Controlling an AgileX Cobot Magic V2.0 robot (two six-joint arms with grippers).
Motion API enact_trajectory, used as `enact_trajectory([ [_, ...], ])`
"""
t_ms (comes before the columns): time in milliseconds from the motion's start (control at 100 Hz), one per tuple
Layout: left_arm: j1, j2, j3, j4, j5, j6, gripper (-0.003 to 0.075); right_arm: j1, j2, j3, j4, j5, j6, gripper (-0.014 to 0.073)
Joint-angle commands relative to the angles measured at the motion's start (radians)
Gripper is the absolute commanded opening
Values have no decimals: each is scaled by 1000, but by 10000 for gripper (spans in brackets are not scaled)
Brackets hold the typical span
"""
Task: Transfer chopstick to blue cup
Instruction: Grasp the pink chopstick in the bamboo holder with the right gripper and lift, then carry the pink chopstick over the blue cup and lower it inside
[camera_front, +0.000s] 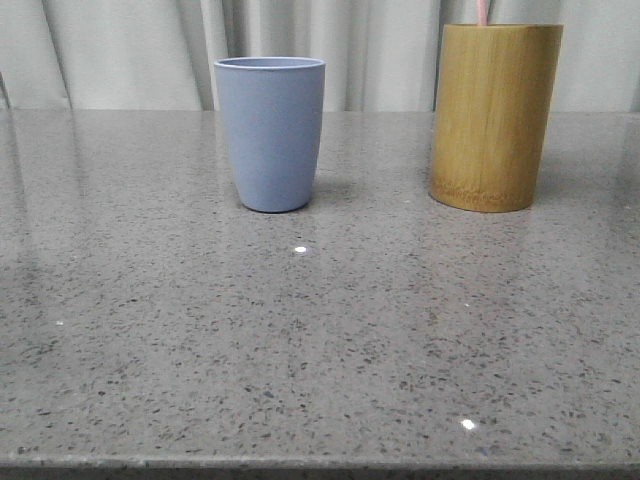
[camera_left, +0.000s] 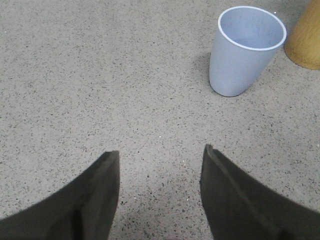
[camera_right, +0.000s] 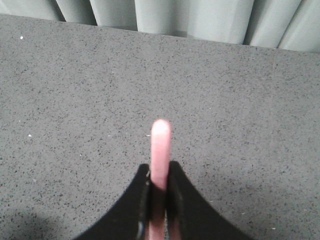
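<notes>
The pale pink chopstick (camera_right: 160, 145) is pinched between the dark fingers of my right gripper (camera_right: 159, 170), which is shut on it; its rounded end sticks out past the fingertips. In the front view a short length of the chopstick (camera_front: 483, 11) rises above the tan bamboo cylinder (camera_front: 495, 115). The blue cup (camera_front: 270, 132) stands upright and empty at the table's middle left. My left gripper (camera_left: 160, 155) hovers open over bare tabletop, with the blue cup (camera_left: 245, 50) some way beyond its fingertips.
The tan bamboo cylinder (camera_left: 306, 37) stands just beside the blue cup. A speckled grey stone tabletop (camera_front: 320, 340) spreads to the near edge. Pale curtains (camera_front: 130, 50) hang behind the table.
</notes>
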Motion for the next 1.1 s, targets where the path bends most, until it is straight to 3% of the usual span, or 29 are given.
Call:
enact_trajectory([
  [0,4,-3,-25,0,-69,-12,366,-2,-54,-52,-27,-74,-8,-66],
  [270,4,-3,-25,0,-69,-12,366,10,-112,-204,-34,-28,-36,-67],
  [530,4,-3,-25,0,-69,-12,366,99,-120,-404,-34,52,-54,-67],
  [1090,4,-3,-25,0,-69,-12,366,218,47,-415,210,-63,-53,-67],
])
